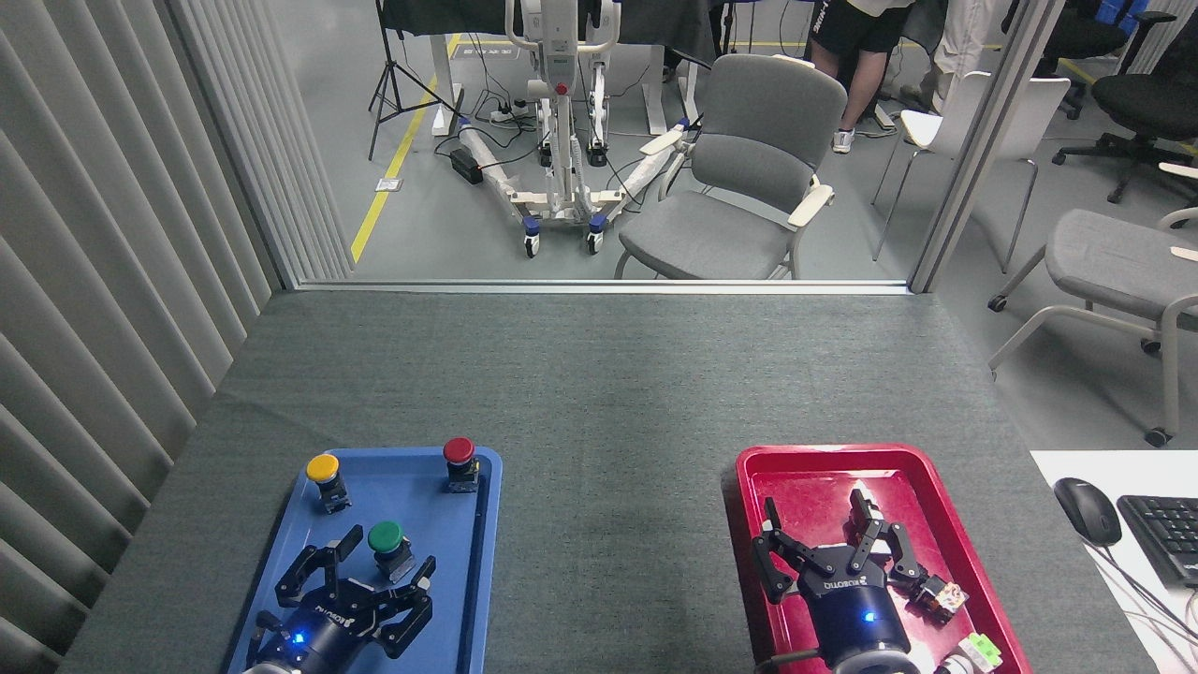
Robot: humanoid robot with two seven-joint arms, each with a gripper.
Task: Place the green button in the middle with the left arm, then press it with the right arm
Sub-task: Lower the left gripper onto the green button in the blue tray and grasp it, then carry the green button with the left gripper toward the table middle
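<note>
A dark grey-green felt tabletop [599, 393] fills the view, with chairs and a person's legs beyond its far edge. Taking the blue tray [440, 599] as landmark: the green button [387, 545] stands upright near the tray's centre, the yellow button [325, 478] at its far left corner, the red button [459, 461] at its far right corner. The left gripper [360, 571] hovers over the tray's near half, fingers spread wide, the button just beyond and between their tips, not yet held. Well to the tray's right, over the red tray [749, 468], the right gripper [824, 534] also stands with fingers apart and empty. The button looks light and rigid; its glossy domed cap would likely slip, so the flat-sided black base seems the better hold. That base is in plain view between the fingertips, and both arms are cut off at the bottom edge.
</note>
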